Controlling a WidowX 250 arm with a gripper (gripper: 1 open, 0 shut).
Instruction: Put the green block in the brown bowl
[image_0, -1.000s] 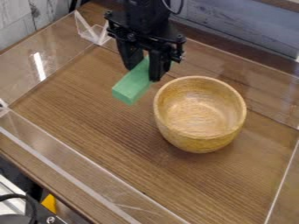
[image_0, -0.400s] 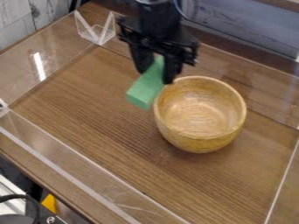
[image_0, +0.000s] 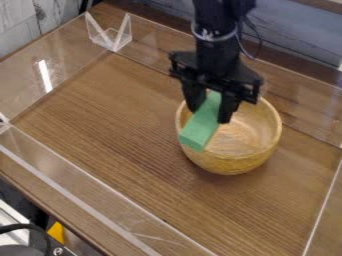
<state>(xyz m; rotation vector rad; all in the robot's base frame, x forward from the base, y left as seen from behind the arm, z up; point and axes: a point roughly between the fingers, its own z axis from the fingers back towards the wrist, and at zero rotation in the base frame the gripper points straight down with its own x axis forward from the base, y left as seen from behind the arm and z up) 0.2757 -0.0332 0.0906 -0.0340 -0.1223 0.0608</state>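
End effector (image_0: 214, 100) clamped on green block (image_0: 201, 127), hung tilted over brown bowl (image_0: 254, 145) on desk (image_0: 94, 130).

The hand (image_0: 214, 98), pointing down over the brown bowl (image_0: 254, 140) on the wooden counter (image_0: 94, 130), grips the upper end of the tilted green block (image_0: 201, 127), whose lower end hangs at the bowl's near-left rim.

Wood-grain tabletop (image_0: 94, 130) ringed by clear plastic walls (image_0: 107, 33).
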